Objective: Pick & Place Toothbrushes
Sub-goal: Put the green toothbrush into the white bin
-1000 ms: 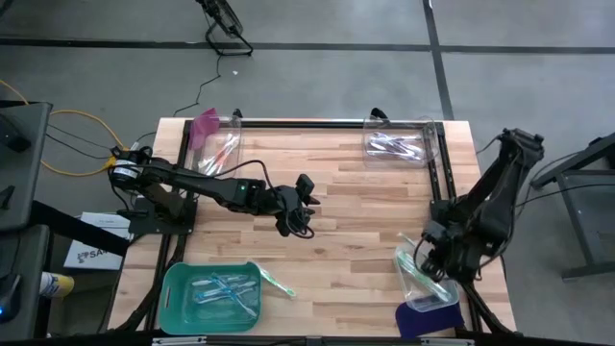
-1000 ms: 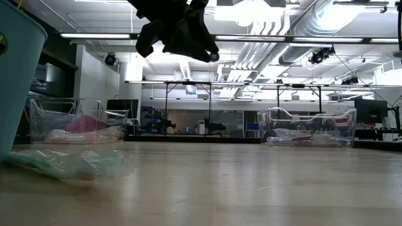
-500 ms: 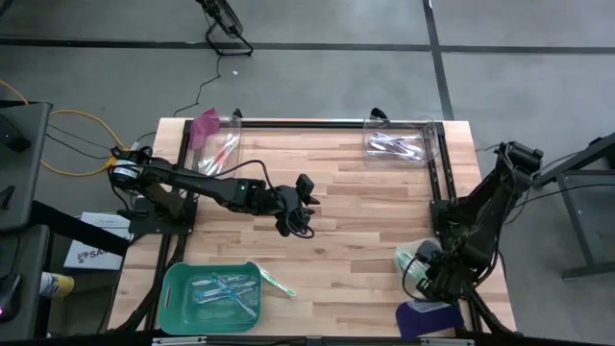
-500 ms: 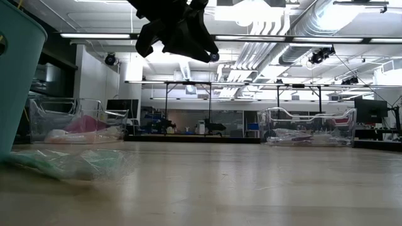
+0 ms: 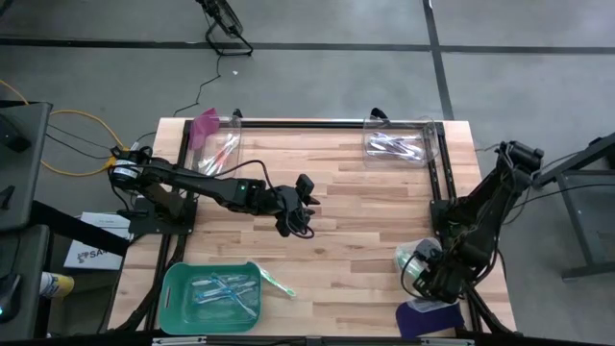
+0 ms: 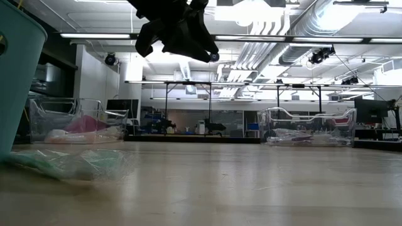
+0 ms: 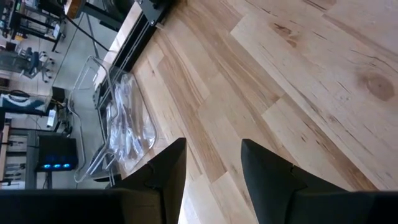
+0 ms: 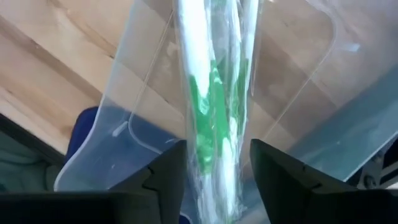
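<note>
Toothbrushes (image 8: 208, 118), slim green-and-white plastic, lie in clear tray (image 8: 298, 74).

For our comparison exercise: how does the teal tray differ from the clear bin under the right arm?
The teal tray is opaque and lies at the table's near left corner; the clear bin is see-through and lies near right. The right end effector hovers at the clear bin; none is over the teal tray. Both hold wrapped toothbrushes.
</note>
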Tool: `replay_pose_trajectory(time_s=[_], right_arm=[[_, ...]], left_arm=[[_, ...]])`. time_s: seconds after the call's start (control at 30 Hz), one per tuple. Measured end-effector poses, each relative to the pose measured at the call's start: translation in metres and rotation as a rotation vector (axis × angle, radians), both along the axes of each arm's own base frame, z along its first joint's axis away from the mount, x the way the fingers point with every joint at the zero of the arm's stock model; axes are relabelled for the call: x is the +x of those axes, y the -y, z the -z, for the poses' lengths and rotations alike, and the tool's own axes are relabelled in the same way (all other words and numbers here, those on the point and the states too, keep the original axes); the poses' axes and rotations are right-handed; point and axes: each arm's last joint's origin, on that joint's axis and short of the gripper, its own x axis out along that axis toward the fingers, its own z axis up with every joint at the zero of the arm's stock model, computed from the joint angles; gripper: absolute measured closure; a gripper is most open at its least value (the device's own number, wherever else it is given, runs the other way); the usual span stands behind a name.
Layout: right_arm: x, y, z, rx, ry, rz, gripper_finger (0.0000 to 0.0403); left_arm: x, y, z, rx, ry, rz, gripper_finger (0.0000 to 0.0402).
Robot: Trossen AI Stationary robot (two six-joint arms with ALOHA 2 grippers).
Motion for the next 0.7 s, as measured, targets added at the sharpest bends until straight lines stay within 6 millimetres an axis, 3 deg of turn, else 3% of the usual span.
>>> replay_pose_trajectory(time_s=[0.13,0.37,0.53,0.7], right_arm=[[-0.0005,0.0004,-0.0032,0.028,0.009,0.001,0.0226],[-0.0019,0.0025,-0.0085,0.055,0.026,0.001,0.0247],[-0.0014,-0.0009,-0.0095,0.086,0.043,-0.006,0.0285],[-0.006,-0.0062,-0.0101,0.111,0.045,-0.001,0.0347]], left_arm=[[0.0,0.0001,0.0001,0.0,0.0,0.0,0.0254],[0.0,0.0,0.0001,-0.007,0.001,-0.005,0.0254],[0.0,0.0001,0.0,-0.007,0.001,-0.004,0.0254],[0.0,0.0,0.0001,-0.007,0.0,-0.005,0.0254]])
